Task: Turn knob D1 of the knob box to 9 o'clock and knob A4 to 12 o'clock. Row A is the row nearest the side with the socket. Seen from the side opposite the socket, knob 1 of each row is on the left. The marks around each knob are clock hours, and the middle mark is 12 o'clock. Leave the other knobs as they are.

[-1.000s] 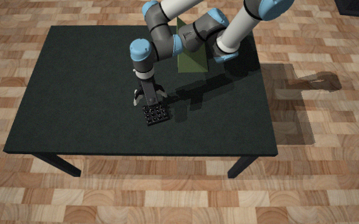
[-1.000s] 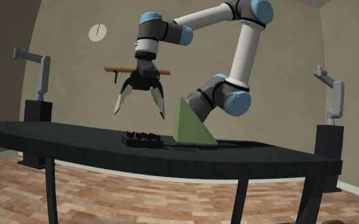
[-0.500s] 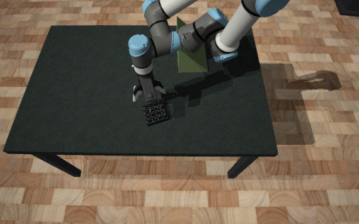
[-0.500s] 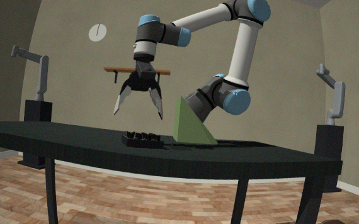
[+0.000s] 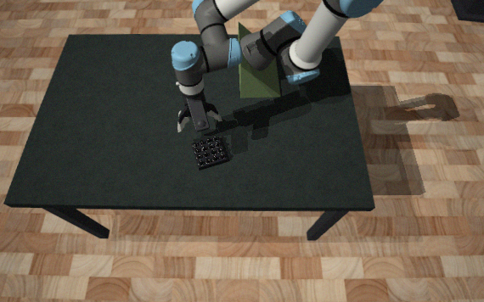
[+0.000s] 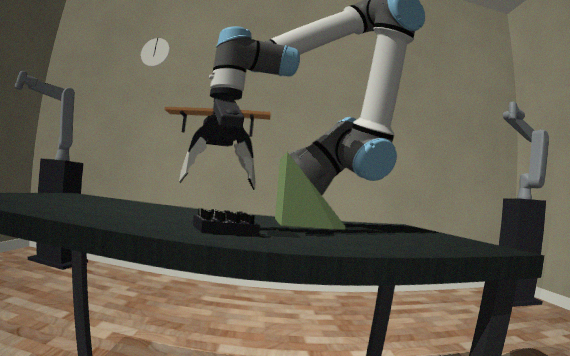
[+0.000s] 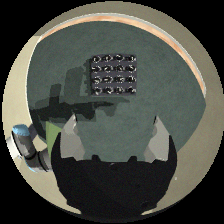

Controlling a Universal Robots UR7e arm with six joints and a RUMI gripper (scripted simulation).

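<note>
Top view: the knob box (image 5: 211,159) (image 6: 226,228) (image 7: 113,74) sits on the dark tabletop (image 5: 114,170) (image 6: 319,252) (image 7: 165,90), down at about five o'clock from the pincer (image 5: 199,123) (image 6: 217,184) (image 7: 115,116)! And the pincer is wide apart, nothing between its tips, up in the air over the tabletop, clear of the knobs! The box lies flat, near-square, so no clear long axis; its side edges lean here, running from roughly eleven o'clock to five. Over to the wrist view, and it's squared up, at twelve o'clock from the pincer, four rows of four knobs. Which hour each knob points to? Too small to tell! The green wedge (image 5: 259,81) (image 6: 301,200) (image 7: 52,134) stands at one o'clock from the box in the top view.
</note>
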